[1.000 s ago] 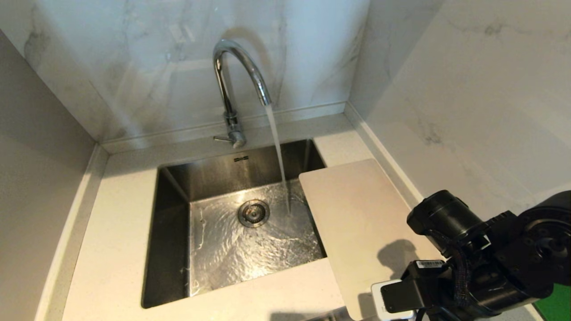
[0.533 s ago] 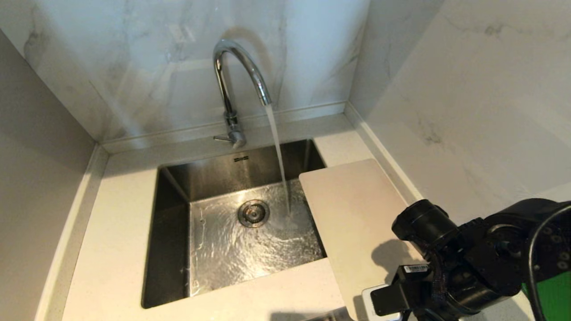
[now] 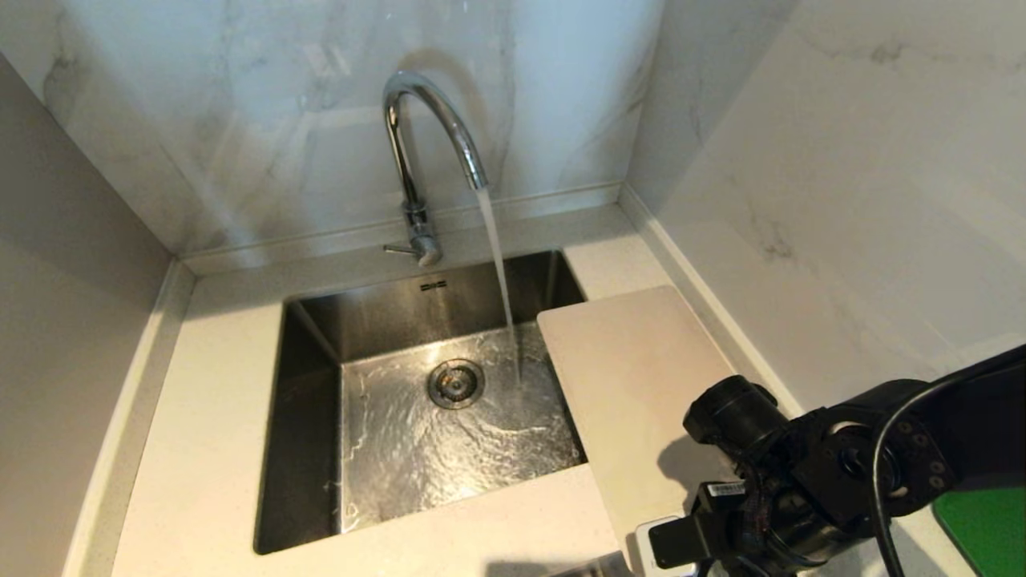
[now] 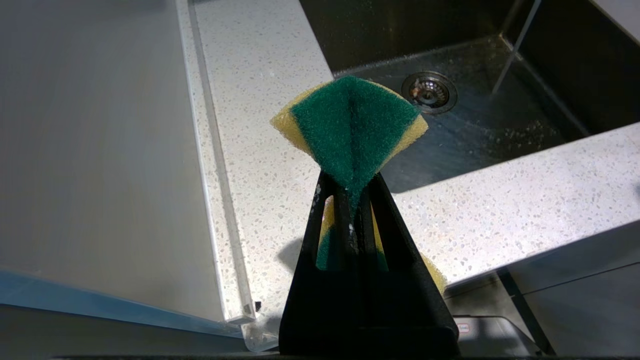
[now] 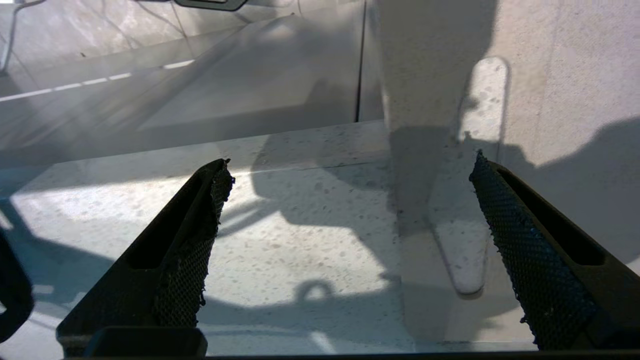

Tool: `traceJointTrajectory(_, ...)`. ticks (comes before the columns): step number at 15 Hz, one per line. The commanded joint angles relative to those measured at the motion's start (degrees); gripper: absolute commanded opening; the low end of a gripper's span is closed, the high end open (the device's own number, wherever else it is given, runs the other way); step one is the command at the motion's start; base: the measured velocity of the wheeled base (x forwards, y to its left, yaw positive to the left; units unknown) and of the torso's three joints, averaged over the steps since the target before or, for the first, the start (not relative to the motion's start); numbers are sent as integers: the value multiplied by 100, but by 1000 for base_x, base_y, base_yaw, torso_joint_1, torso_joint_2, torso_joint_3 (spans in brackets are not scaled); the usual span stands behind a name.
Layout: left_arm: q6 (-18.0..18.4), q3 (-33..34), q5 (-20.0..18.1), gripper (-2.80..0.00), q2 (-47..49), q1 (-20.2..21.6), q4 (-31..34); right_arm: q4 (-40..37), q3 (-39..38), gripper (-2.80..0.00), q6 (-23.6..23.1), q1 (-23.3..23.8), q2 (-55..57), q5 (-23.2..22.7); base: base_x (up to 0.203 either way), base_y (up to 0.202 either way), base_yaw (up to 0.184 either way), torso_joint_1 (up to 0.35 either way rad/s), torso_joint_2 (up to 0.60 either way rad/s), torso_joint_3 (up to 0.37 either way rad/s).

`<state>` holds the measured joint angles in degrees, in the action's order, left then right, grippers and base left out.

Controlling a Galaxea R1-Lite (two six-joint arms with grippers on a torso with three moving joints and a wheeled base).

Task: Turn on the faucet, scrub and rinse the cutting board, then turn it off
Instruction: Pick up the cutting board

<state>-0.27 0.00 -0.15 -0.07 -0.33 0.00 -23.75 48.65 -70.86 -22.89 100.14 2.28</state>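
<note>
Head view: tap [image 3: 425, 152] on, water falling into the sink [image 3: 313, 336], well away from the right claw [image 3: 669, 553]. Board [image 3: 633, 377] flat on the bench [image 3: 200, 417], one side sticking out over the sink, near end right under the claw. Could tip into the sink if pushed on that side.

Left wrist view: left claw [image 4: 352, 210] squeezed tight on a green and yellow sponge [image 4: 350, 125], above the bench edge. Firm pinch, so shouldn't slip out while scrubbing.

Right wrist view: right claw [image 5: 350, 235] wide open, board edge and slot [image 5: 470, 200] between the tips. Thin, flat, maybe wet. Could slide away or miss the pinch.
</note>
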Motion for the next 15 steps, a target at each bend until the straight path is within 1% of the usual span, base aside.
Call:
traceJointTrajectory(1,0,9,-3,-280,-1,-2,0,11,-14,0,-50,4,103,9,0,0,0,0,0,0)
traceJointTrajectory(15,0,9,-3,-280,-1,-2,0,213,57,0,-129,66,480,8,0,0,0,0,0,0)
